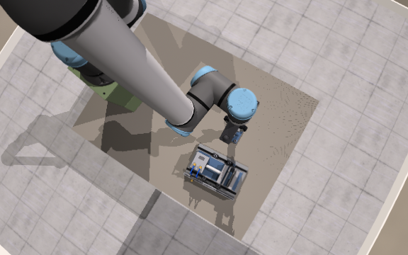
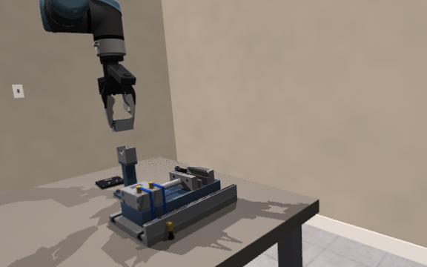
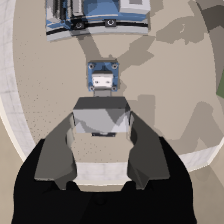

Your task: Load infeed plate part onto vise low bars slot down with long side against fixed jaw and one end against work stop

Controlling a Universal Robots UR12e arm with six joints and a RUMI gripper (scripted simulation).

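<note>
Beige walls back a tan table top (image 2: 273,200). On it, largest to smallest: blue-and-grey open vise (image 2: 184,193) at near centre; blue V-block post (image 2: 127,163) just beyond; black flat infeed plate (image 2: 110,182) far left, bare. My black two-jaw gripper (image 2: 121,124) hangs high above the V-block, clamped partway on the grey rectangular part (image 3: 102,117). Judged: pickup done; regrip, slot-down loading and seating remain. Slot direction indiscernible.
</note>
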